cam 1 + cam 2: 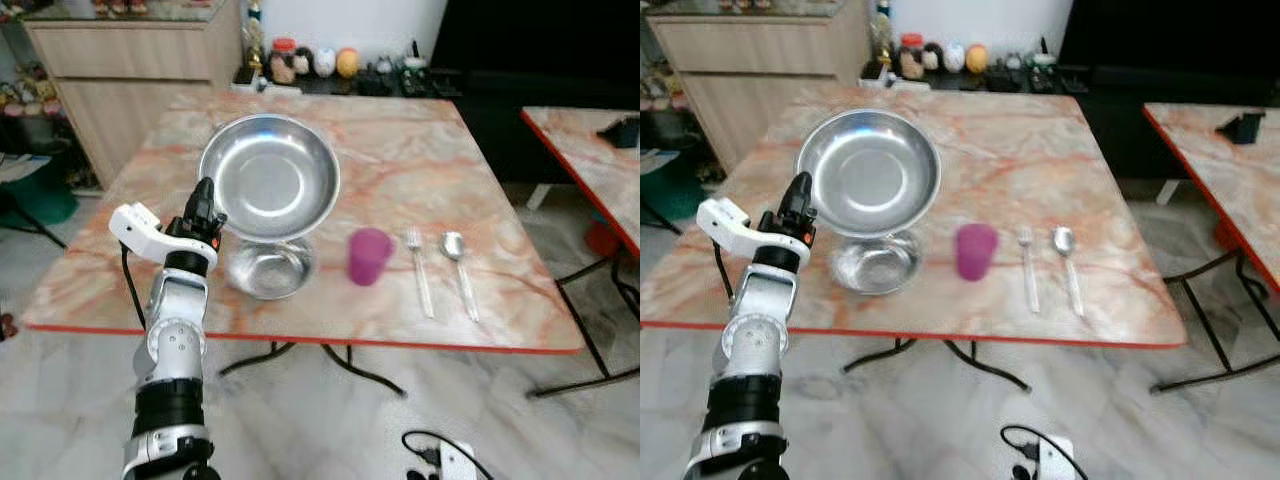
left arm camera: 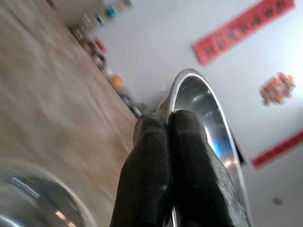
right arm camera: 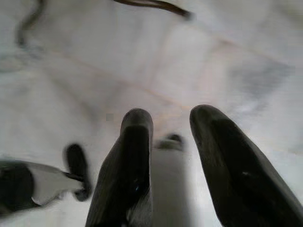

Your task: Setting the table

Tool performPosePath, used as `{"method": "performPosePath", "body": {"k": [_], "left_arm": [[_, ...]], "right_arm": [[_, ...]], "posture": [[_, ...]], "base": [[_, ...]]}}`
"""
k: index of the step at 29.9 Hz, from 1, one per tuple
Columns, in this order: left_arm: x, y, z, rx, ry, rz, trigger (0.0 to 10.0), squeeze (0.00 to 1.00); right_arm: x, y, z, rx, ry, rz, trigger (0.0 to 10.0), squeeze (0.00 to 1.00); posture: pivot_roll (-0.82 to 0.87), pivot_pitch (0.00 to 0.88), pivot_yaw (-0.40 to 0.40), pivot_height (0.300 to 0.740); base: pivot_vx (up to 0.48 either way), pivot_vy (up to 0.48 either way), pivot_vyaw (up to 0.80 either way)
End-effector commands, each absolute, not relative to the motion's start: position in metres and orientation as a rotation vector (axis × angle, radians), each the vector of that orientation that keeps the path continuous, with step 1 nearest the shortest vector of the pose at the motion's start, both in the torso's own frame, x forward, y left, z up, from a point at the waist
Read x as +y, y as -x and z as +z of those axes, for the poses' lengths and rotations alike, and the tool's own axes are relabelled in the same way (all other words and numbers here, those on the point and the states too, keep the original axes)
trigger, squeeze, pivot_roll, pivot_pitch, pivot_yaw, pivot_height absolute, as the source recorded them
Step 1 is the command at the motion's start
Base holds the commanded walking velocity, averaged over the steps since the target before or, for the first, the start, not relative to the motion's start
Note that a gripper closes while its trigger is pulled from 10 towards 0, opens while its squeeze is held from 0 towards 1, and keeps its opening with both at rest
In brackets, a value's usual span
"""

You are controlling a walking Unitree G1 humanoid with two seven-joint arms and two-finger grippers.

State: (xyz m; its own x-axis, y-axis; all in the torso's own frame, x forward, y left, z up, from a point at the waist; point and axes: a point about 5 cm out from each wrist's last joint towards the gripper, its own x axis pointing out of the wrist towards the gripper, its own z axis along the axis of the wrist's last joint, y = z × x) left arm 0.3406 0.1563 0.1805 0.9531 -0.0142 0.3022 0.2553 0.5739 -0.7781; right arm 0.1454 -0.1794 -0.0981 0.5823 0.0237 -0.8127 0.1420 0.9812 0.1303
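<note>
My left gripper [image 1: 205, 200] is shut on the near-left rim of a large steel plate [image 1: 270, 178] and holds it tilted above the marble table [image 1: 400, 150]. In the left wrist view the black fingers [image 2: 156, 156] pinch that rim [image 2: 208, 99]. Under the plate's near edge a small steel bowl [image 1: 268, 270] rests on the table. To its right stand a purple cup [image 1: 369, 256], a clear fork [image 1: 420, 272] and a spoon [image 1: 460, 270], side by side. My right gripper [image 3: 173, 123] hangs open over the floor, holding nothing.
A second marble table [image 1: 590, 160] stands to the right across a gap. A wooden cabinet [image 1: 130, 60] is at the back left, and jars [image 1: 310, 62] line the far wall. My right gripper's white camera mount [image 1: 450, 460] with cable is above the floor in front.
</note>
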Motion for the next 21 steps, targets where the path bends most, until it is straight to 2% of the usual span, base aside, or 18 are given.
{"method": "performPosePath", "body": {"k": [1,21], "left_arm": [[0.1621,-0.3396,0.1906,-0.316,0.936,-0.168,10.0,0.0],[0.1587,-0.3399,0.1889,-0.302,0.909,-0.184,10.0,0.0]], "right_arm": [[-0.1782,-0.1486,-0.0969,0.934,-0.201,-0.078,10.0,0.0],[-0.1778,-0.146,-0.098,0.942,-0.197,-0.075,10.0,0.0]], "posture": [[0.09,0.0,-0.044,0.74],[0.09,0.0,-0.041,0.74]], "base": [[0.0,-0.465,0.0],[0.0,-0.465,0.0]]}}
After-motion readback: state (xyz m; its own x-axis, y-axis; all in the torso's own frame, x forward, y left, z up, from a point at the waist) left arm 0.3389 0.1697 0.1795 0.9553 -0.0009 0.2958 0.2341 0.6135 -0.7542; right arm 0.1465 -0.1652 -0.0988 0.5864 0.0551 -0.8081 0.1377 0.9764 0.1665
